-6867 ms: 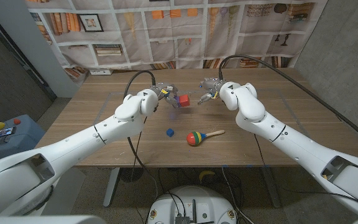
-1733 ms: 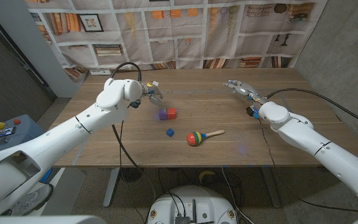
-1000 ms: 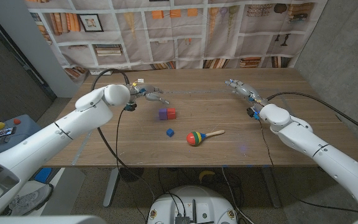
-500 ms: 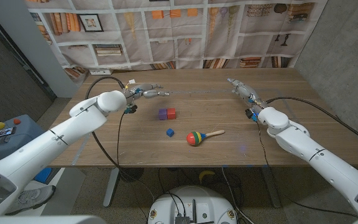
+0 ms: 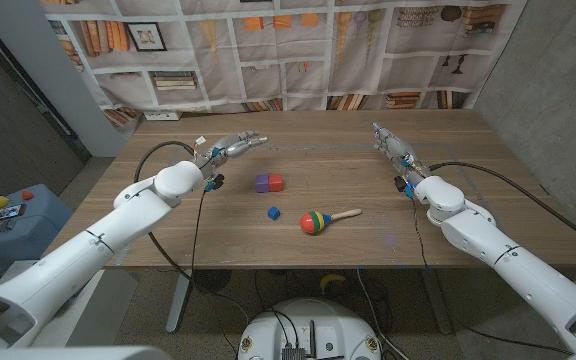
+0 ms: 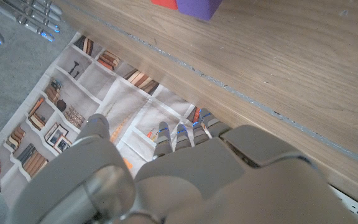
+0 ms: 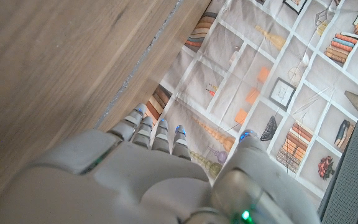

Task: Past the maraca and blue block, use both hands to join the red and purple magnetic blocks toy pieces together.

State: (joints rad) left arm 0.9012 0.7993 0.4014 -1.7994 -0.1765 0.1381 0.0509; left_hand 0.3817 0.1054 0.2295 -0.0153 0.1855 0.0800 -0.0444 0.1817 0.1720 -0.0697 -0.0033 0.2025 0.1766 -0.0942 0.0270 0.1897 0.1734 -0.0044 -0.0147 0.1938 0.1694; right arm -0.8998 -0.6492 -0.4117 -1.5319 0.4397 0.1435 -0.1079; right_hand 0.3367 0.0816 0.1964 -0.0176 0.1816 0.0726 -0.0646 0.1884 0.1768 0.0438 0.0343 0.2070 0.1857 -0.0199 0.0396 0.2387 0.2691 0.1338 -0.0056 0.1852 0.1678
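1. Red block [image 5: 276, 182] and purple block [image 5: 262, 183] sit side by side on the counter [image 5: 448, 190], faces touching, apparently joined. Neither hand holds them.
2. Left hand [image 5: 230, 146] hangs out past the blocks toward the far edge of the counter, fingers [image 5: 251, 138] stretched long and apart, nothing in them. The block pair lies on the near side of those fingers, a little to the robot's right.
3. Right hand [image 5: 388, 143] is well apart from the pair, fingers straight and together-ish, pointing at the back wall, empty. The blocks are far to the left of those fingers.
4. Left wrist view: red [image 6: 165, 2] and purple [image 6: 197, 7] block at the frame edge, clear of the fingertips [image 6: 180, 132], with bare wood between.
5. Small blue block [image 5: 274, 212] and maraca [image 5: 320, 220] lie nearer the robot than the pair, untouched.
6. Judgement: the join looks done; both hands are clear.
7. Risk: an arm pulling home low could sweep the pair or knock the round-headed maraca rolling. Cause: the forearms pass on either side of these things.
8. Risk: the seam may be mere contact rather than a magnetic hold; it cannot be told from here. A nudge would split it.
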